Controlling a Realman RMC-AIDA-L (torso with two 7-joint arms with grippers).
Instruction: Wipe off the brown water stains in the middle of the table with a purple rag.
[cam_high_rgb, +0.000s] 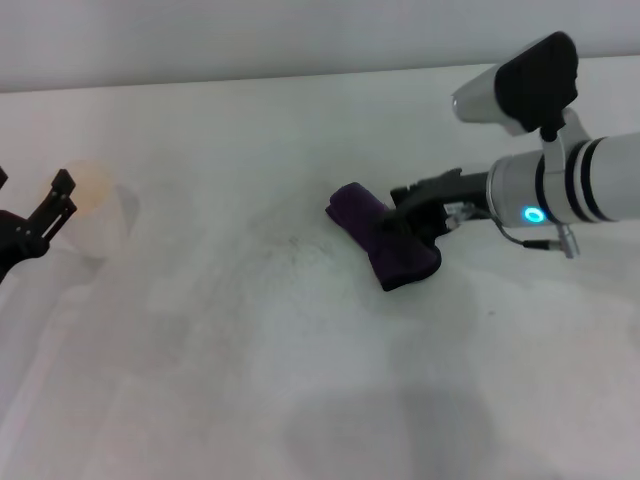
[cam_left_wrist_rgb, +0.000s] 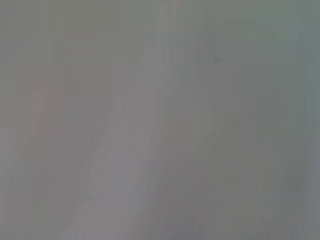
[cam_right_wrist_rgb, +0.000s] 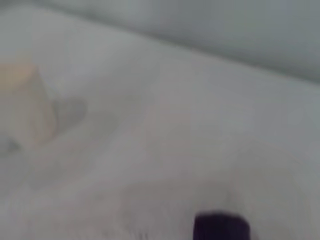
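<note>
Wiping: mid-task by my read, rag down on the table (cam_high_rgb: 300, 400) and being let go.
Right gripper: my right gripper (cam_high_rgb: 400, 226) reaches in from the right edge, jaws opening over the purple rag (cam_high_rgb: 385, 240).
Rag: dark rolled bundle, lying on the tabletop just right of centre, long axis running diagonally; one end pokes out toward the far-left, the other toward the near-right.
Stain: no tan blotch visible anywhere in the middle. Only faint grey smudges just left of the rag. Either it's wiped or the rag sits on it; can't say which.
Left gripper: my left gripper (cam_high_rgb: 45, 218) is parked at the left edge, fingers spread and holding nothing, right beside a pale translucent cup (cam_high_rgb: 95, 210). Left wrist view shows blank surface only.
Right wrist view: cup far off, a dark tip of rag at the frame's border.
Next: leave the rag where it lies and draw the right gripper back to the right.
</note>
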